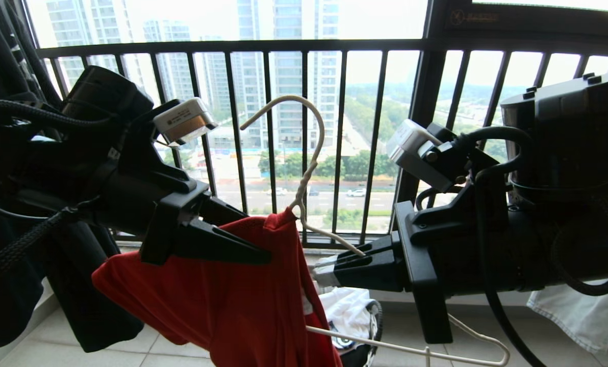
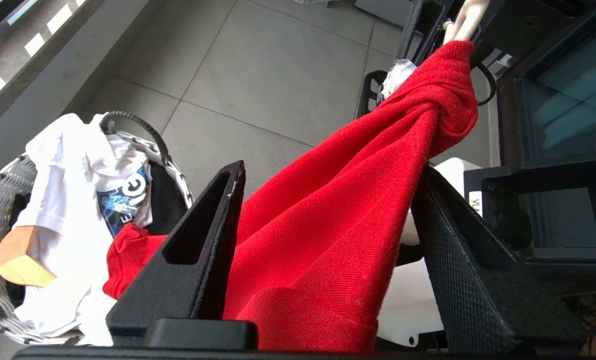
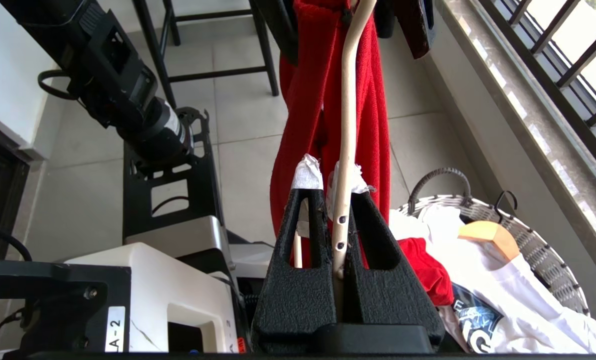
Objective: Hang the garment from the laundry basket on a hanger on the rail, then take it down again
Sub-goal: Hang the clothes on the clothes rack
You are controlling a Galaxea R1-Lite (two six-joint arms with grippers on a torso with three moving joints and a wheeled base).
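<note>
Head view: right gripper clamped on the hanger shoulder wire, red garment draped on hanger. Left gripper jaws parted, garment fabric lying between them, not pinched. Laundry basket sits below hanger.

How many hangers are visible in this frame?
2. The wire hanger is held up in front of the window railing with the red T-shirt on it; a wooden hanger lies in the laundry basket. Clothes may hide more.
</note>
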